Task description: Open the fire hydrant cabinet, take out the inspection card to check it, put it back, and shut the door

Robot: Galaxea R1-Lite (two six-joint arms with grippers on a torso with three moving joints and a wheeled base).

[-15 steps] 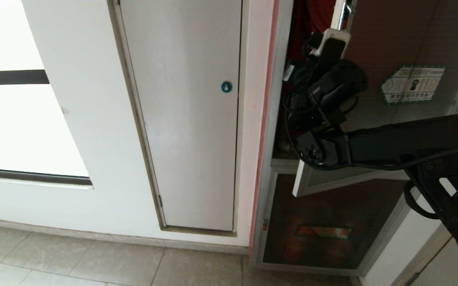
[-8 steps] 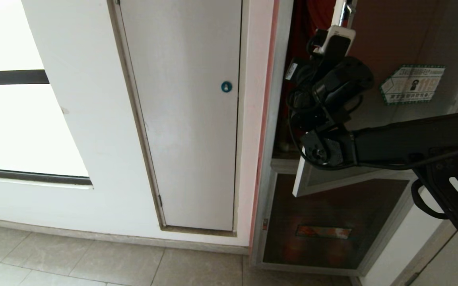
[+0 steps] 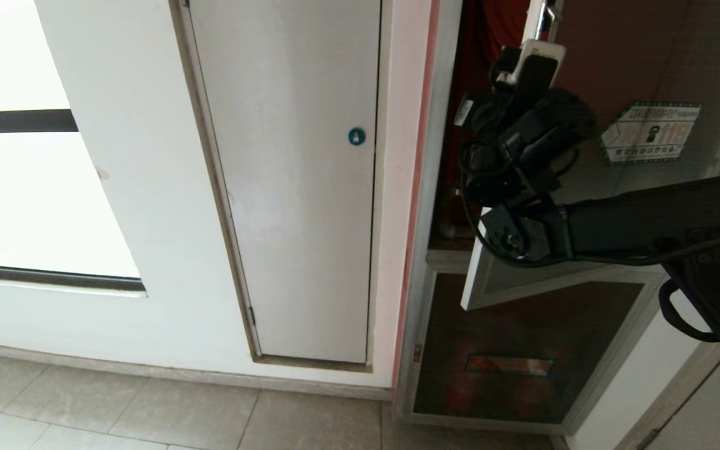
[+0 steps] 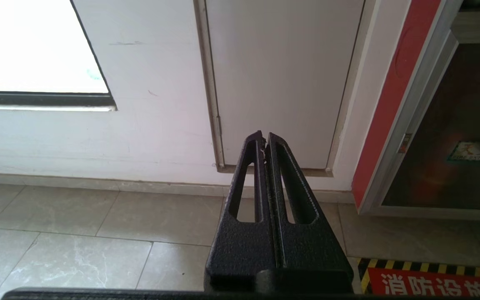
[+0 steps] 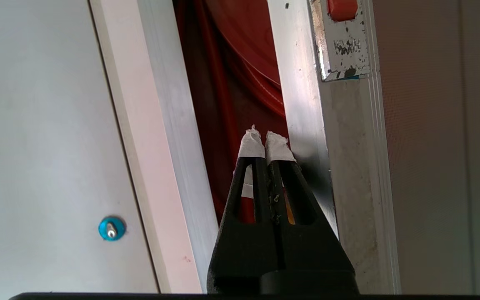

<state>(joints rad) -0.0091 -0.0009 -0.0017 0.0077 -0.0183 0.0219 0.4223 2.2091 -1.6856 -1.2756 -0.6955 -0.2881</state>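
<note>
White wall with a plain white panel door (image 3: 291,187) and its blue lock (image 3: 356,135), fire hydrant cabinet (image 3: 435,206) just to the right, red inside. Glass door (image 5: 348,166) swung partway open, right gripper (image 5: 263,139) pinched shut, taped tips poked into the gap right against the door's metal edge below the latch (image 5: 342,41). Left gripper (image 4: 263,141) parked low over floor tiles (image 4: 77,233), also pinched shut. No inspection card anywhere in sight

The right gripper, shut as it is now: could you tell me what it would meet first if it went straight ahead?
Probably the red interior of the cabinet, through the gap beside the door edge; the right gripper may graze that edge.
</note>
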